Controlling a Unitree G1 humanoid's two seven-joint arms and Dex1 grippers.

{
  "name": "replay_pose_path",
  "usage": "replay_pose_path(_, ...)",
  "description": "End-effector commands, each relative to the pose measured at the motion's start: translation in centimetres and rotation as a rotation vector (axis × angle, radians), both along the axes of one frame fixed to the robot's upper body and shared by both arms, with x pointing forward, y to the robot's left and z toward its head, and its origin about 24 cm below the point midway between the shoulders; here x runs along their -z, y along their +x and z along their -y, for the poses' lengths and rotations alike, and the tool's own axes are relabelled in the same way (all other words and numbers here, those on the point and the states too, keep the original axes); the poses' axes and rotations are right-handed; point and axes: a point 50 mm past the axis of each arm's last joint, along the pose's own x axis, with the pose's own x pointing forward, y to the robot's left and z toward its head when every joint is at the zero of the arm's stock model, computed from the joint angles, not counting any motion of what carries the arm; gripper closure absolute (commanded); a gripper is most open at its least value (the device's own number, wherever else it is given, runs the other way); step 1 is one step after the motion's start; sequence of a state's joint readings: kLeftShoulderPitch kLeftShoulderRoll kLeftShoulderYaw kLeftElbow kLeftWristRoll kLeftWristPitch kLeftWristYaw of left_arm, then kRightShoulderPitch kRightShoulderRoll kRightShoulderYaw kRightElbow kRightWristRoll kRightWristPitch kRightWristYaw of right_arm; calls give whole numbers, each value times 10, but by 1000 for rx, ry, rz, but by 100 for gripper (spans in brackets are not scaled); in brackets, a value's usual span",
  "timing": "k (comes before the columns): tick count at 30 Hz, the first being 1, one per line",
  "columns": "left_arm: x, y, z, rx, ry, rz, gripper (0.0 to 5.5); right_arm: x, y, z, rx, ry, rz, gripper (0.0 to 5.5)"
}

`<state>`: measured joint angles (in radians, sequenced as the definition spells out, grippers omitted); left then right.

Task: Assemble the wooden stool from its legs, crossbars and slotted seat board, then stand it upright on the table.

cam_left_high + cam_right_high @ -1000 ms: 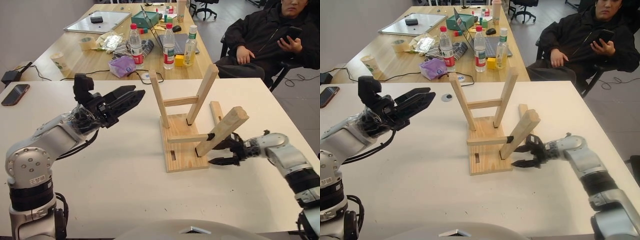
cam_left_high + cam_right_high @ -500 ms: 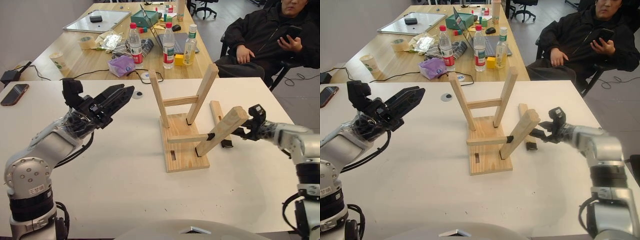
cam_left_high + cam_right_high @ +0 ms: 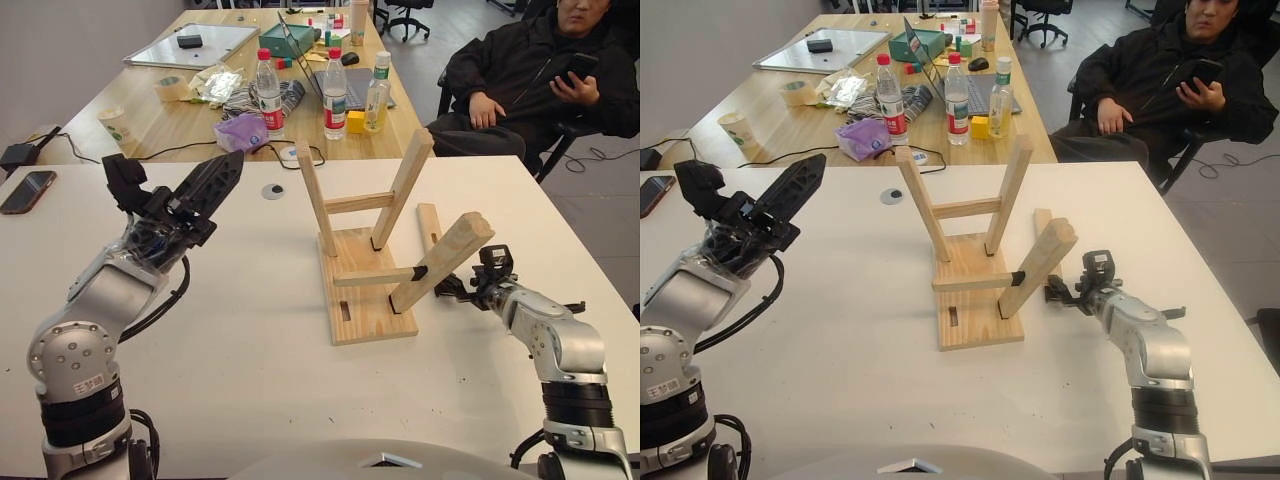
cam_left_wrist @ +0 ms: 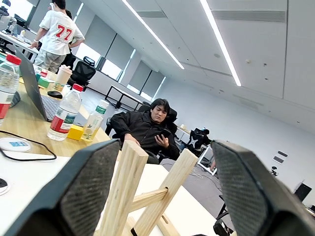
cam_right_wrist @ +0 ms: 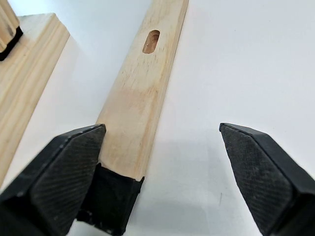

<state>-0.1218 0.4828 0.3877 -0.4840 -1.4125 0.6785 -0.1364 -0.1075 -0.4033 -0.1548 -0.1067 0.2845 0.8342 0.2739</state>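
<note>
White table [image 3: 250, 330] is occupied by seat board [image 3: 365, 305], laid flat, with three legs [image 3: 402, 190] socketed pointing up, one tilted, and two crossbars [image 3: 358, 203] fitted, one between two legs, other to third leg only, its far end free. Fourth leg [image 5: 142, 83] is laid loose just beside board, black cap [image 5: 109, 199] toward right gripper [image 5: 161, 129], fingers spread wide astride capped end; contact cannot be told. Left gripper [image 3: 225, 175] is held raised, fingers parted, well apart from legs. Red-labelled bottles [image 3: 267, 78] are seen on desk [image 3: 190, 120] behind; print seemingly too small to be read.
</note>
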Motion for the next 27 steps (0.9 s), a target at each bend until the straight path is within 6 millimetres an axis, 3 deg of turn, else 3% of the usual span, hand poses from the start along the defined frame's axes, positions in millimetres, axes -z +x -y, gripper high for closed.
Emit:
replay_pose_path(1,3,-2,3,-15,3,-7,211,-17,9,5,29,-34,47,124)
replay_pose_path(5,6,-1,6,-11,-10,-10,211,-23,13,-3,10,-22,66,124)
replay_pose_path(11,12,7,14,-8,-33,-25,211,-2,1,-19,-19,5,-24,124)
replay_pose_path(17,17,16,20,-21,-59,-38,211,24,-11,-10,9,-16,-115,124)
replay_pose_path(27,15,26,20,-59,-27,-38,211,33,-12,5,98,2,-59,278)
